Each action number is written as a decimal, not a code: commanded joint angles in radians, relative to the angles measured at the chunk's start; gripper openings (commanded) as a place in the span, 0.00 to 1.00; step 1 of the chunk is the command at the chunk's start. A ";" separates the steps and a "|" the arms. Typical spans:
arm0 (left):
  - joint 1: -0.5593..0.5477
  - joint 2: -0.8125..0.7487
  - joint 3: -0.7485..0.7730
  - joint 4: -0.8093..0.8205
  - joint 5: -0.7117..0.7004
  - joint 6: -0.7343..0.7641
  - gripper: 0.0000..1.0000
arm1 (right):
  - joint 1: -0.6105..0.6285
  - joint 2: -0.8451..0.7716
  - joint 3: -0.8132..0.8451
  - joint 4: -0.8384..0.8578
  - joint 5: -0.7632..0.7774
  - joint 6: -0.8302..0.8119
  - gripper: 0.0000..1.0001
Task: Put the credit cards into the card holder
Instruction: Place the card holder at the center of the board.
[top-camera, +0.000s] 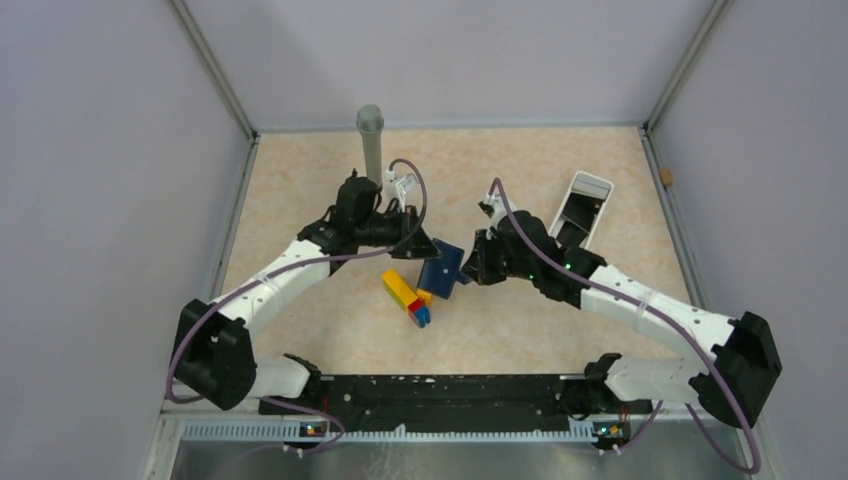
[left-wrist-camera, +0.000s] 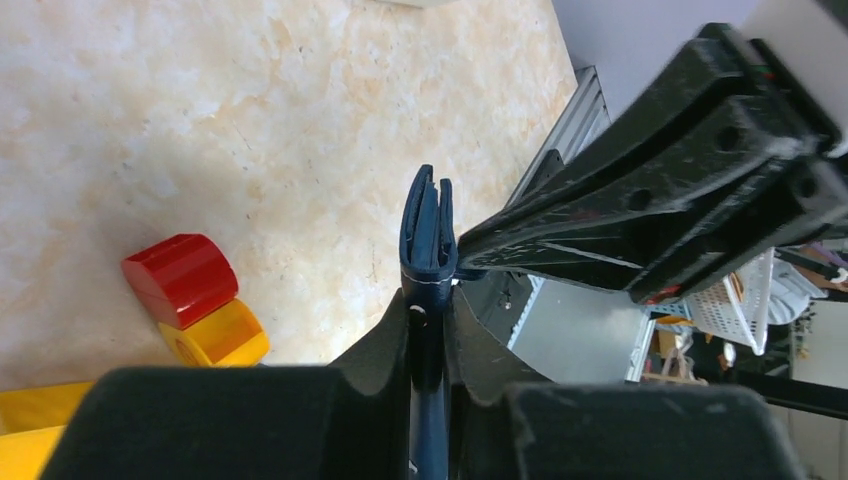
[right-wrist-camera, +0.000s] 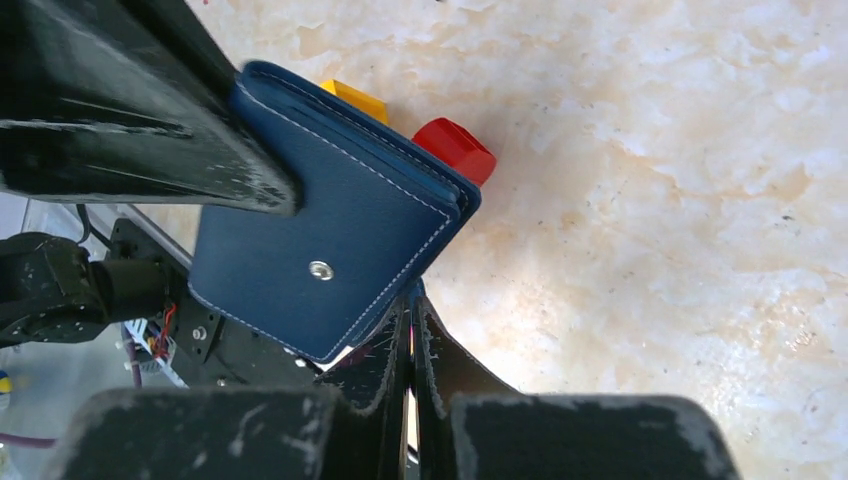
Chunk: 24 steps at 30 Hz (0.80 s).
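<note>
The left pincer (left-wrist-camera: 428, 312) is clamped on the card holder (left-wrist-camera: 428, 235), its two fingers pressed against the navy faces. In the left wrist view the folded wallet stands on edge and sticks out past the fingertips (left-wrist-camera: 385, 345). The right pincer (right-wrist-camera: 410, 315) meets it from the opposite side with its jaws together. Its tip lies against the wallet's lower edge, just below the corner nearest that pincer. Whether any of the leather is nipped between those fingers cannot be told. In the right wrist view, the face of the card holder (right-wrist-camera: 320, 255) turned toward the right pincer shows pale stitching along its border and a small snap stud (right-wrist-camera: 320, 270). The dark body of the left pincer (right-wrist-camera: 130, 130) covers the far upper part of the wallet. From above, the card holder (top-camera: 441, 268) hangs between the left pincer (top-camera: 425, 248) and the right pincer (top-camera: 468, 268), over the middle of the bench (top-camera: 300, 180). Just beside and below the left pincer, a row of toy bricks (top-camera: 405, 295) in yellow, red and blue lies on the bench. Its red brick (left-wrist-camera: 180, 280) shows past the wallet. Behind the right pincer, alongside its arm, lies a white oblong tray (top-camera: 580, 210). A grey cylinder (top-camera: 370, 140) stands upright beyond the left pincer.
</note>
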 joint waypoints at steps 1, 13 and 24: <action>-0.045 0.054 0.014 0.049 -0.048 -0.051 0.20 | -0.029 -0.080 -0.031 -0.081 -0.006 0.008 0.00; -0.198 0.191 -0.124 0.358 -0.194 -0.219 0.73 | -0.107 -0.173 -0.228 -0.096 -0.075 0.076 0.00; -0.335 0.254 -0.036 0.280 -0.377 -0.221 0.79 | -0.136 -0.110 -0.241 -0.139 0.080 0.081 0.43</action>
